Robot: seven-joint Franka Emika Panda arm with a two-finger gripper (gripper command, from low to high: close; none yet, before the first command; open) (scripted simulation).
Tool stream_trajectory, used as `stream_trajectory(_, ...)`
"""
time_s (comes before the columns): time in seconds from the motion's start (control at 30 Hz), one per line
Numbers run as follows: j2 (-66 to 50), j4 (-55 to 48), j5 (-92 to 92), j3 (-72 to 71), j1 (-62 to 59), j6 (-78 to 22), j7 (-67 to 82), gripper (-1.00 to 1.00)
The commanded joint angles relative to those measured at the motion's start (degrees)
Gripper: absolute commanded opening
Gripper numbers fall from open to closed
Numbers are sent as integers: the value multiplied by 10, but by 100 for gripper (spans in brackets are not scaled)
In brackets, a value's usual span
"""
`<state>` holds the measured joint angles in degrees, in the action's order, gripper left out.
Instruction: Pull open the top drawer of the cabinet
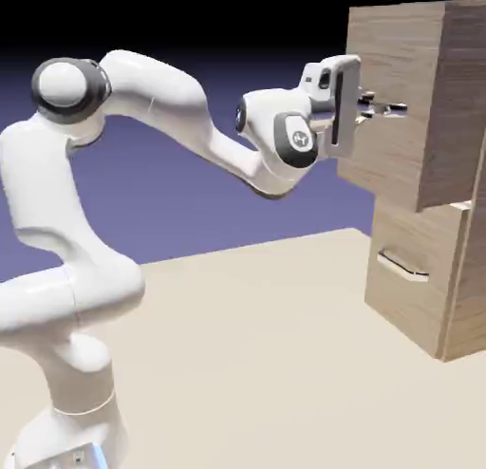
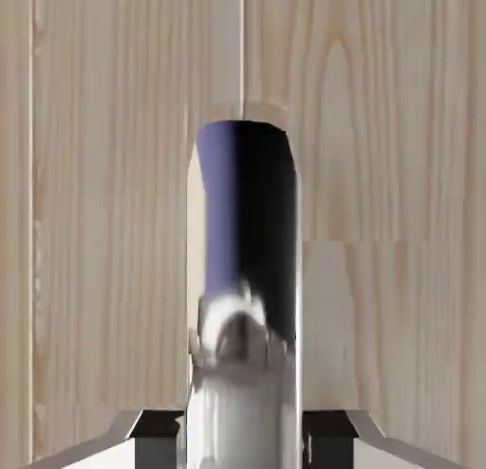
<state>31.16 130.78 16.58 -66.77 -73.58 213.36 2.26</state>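
Note:
The cabinet stands at the exterior view's right, tall and of light wood grain. Its top drawer juts out toward the arm, past the lower drawer's front. My gripper reaches level to the drawer front and is shut on the silver bar handle. In the hand view the handle fills the middle as a shiny upright bar, running down between my grey fingertips at the bottom edge. My gripper closes on it there. Drawer wood fills the rest of that view.
Below the top drawer sits the lower drawer with a curved silver handle. The beige table stretches between the robot's base and the cabinet. My arm's elbow arches high at the left.

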Motion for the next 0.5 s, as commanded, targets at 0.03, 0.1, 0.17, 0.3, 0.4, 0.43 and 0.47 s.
stream_trajectory(0.03,12,27,9,41,41,3,-8,-100)
stream_trajectory(0.1,28,54,20,82,83,6,-18,-100)
stream_trajectory(0.17,46,83,34,123,124,7,-29,-100)
stream_trajectory(0.3,89,142,66,206,207,4,-53,-100)
stream_trajectory(0.4,98,153,72,220,222,2,-57,100)
stream_trajectory(0.43,112,168,82,240,243,-2,-62,100)
stream_trajectory(0.47,125,183,91,260,264,-6,-67,100)
